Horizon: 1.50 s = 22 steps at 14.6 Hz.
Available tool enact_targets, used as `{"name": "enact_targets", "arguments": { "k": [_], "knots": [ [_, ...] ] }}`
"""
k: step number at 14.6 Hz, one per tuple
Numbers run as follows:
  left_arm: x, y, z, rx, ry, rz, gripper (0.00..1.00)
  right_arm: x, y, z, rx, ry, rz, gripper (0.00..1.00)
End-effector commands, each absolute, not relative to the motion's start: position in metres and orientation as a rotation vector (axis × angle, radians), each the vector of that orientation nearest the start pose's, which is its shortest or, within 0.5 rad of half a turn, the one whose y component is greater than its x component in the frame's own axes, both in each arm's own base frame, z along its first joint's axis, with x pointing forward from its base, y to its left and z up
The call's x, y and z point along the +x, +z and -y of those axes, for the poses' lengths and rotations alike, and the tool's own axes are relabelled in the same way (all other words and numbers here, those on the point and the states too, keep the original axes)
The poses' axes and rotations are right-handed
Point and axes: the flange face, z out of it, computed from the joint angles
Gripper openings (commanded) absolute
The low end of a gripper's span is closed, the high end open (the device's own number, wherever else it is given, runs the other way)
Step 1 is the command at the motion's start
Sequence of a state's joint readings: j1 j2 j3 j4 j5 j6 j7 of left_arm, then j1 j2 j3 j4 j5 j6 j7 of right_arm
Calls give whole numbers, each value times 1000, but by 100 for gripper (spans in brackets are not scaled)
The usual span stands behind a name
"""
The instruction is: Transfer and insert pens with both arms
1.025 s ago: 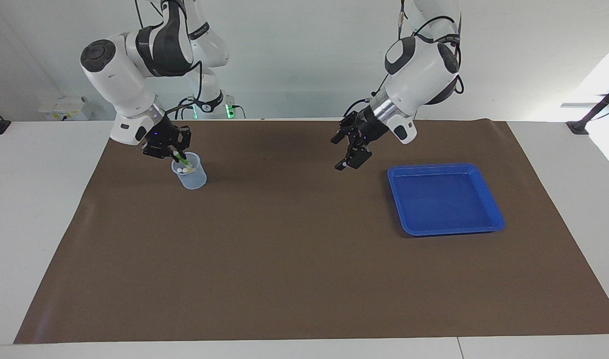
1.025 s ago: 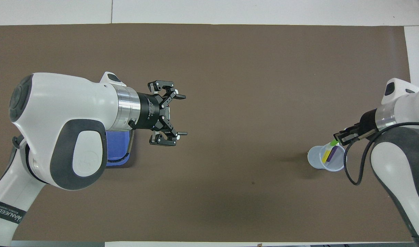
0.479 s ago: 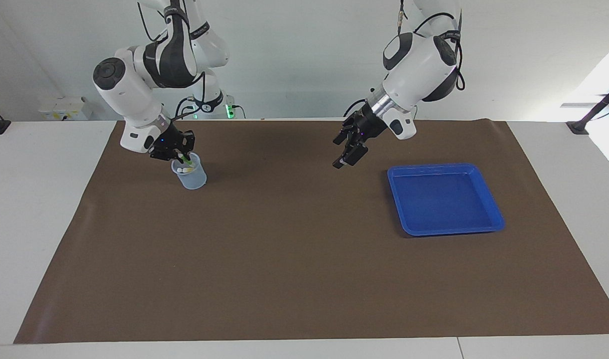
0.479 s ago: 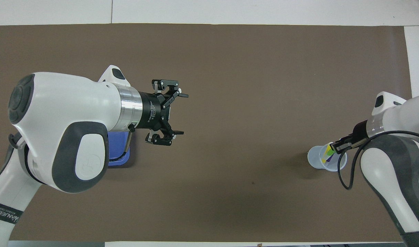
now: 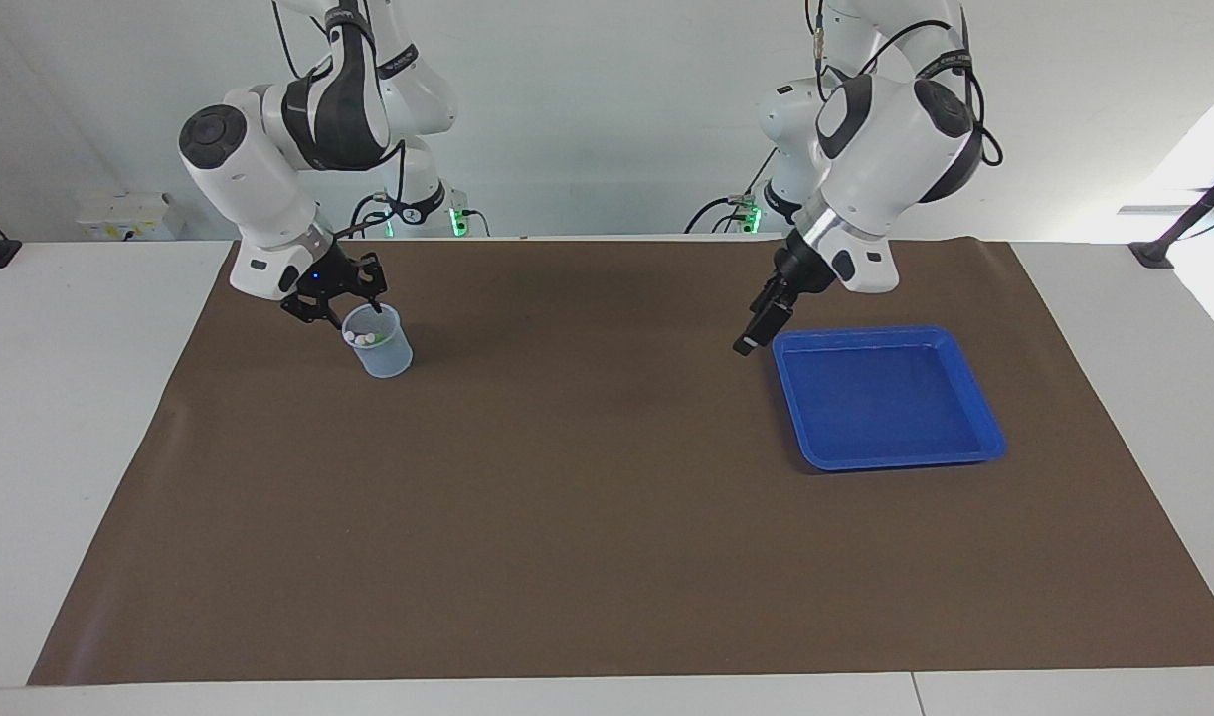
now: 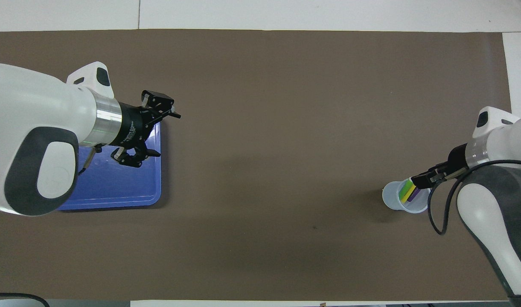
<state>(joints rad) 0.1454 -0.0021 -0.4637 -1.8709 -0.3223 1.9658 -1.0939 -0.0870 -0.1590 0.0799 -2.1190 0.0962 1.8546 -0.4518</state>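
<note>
The right end effector (image 5: 359, 307) has just spread and let the green pen (image 6: 407, 187) into the cup (image 5: 379, 342), so all three look inserted, while the spread left end effector (image 6: 153, 128) has pulled back over the tray (image 5: 974, 398).

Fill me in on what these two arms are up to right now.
All three pens, green, yellow and purple, stand in the clear cup at the right arm's end of the table. The right gripper hangs over the cup's rim with open fingers, holding nothing. The left gripper, open and holding nothing, hangs over the edge of the blue tray.
</note>
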Motion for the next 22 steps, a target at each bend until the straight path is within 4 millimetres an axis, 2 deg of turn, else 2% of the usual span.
{"name": "enact_targets", "arguments": {
  "k": [1, 4, 5, 7, 8, 10, 11, 13, 14, 17, 19, 22],
  "knots": [
    [538, 532, 168, -3157, 183, 1052, 100, 502, 522, -8, -2990, 93, 651, 100],
    [539, 550, 144, -3123, 123, 637, 100, 508, 546, -6, -3027, 155, 448, 100],
    [537, 558, 144, -3112, 110, 515, 100, 512, 555, -3, -3065, 176, 418, 100],
    [534, 578, 138, -3093, 121, 301, 100, 522, 591, -1, -3104, 233, 361, 100],
    [532, 587, 133, -3085, 146, 211, 100, 531, 597, -1, -3111, 248, 299, 100],
    [527, 602, 117, -3087, 221, 16, 100, 535, 595, 3, -3117, 229, 278, 100],
    [523, 610, 115, -3086, 257, -62, 100, 535, 589, 1, -3118, 234, 275, 100],
    [515, 612, 113, -3074, 335, -205, 100, 545, 568, 9, -3112, 305, 254, 100],
    [513, 608, 112, -3069, 360, -241, 100, 548, 563, 10, -3130, 337, 258, 100],
    [513, 593, 110, -3073, 360, -235, 100, 552, 569, 22, -3157, 320, 233, 100],
    [519, 601, 113, -3110, 285, -214, 100, 553, 570, 26, -3163, 316, 221, 100],
    [524, 624, 121, -3154, 193, -207, 100, 553, 574, 26, -3166, 300, 223, 100]
  ]
}}
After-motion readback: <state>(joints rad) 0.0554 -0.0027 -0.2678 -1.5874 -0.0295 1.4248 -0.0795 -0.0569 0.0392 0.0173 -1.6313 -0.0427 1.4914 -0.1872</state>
